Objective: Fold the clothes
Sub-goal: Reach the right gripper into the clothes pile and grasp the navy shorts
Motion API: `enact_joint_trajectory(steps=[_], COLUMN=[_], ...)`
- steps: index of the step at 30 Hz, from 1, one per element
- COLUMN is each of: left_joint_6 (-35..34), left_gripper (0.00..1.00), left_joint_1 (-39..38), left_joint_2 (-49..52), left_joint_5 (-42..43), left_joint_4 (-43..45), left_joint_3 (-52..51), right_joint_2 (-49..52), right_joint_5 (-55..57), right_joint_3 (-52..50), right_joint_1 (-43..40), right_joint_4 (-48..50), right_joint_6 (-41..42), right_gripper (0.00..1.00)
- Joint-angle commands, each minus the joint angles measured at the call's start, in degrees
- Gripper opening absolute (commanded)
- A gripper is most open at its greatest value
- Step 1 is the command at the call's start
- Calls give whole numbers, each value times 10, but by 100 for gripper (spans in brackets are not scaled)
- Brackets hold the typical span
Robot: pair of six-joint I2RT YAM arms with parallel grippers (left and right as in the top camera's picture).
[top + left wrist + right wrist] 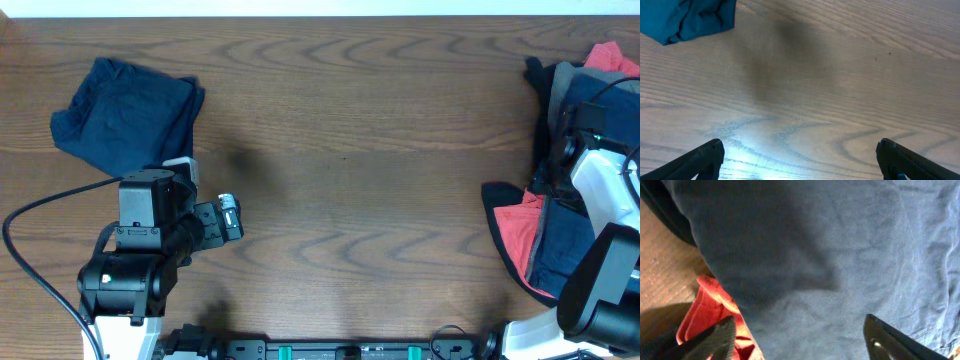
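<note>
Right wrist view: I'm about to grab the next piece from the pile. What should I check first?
1. Open right gripper: ok.
2. It sits over navy fabric: ok.
3. That fabric free of the red piece: cannot tell.
4. Open, empty left gripper: ok.
5. Bare table middle for folding: ok.
6. Other navy garment out of the way, far left: ok.
</note>
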Motion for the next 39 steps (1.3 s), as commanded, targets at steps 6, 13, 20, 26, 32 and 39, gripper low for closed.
enact_joint_trajectory(steps=[6,13,20,26,32,39], left_joint_6=[12,12,12,12,12,12], left_gripper=[98,98,98,98,98,98], left_joint_1=[2,2,2,2,2,2], left_joint_2=[0,0,0,0,0,0], left_joint_5=[-1,-1,-1,-1,-1,-1], left_joint_4=[-4,-4,-4,-4,-3,-3], left_joint_3=[13,13,13,13,13,13], right_joint_2=[3,5,28,45,45,42], right_joint_5=[10,9,8,8,10,10], right_joint_3=[6,0,0,0,0,8], right_joint_1=[-2,-2,-2,-3,-2,-2], right_joint_4=[8,23,23,23,23,19], right_joint_6=[11,11,10,11,10,10], right_gripper=[64,65,70,71,53,33])
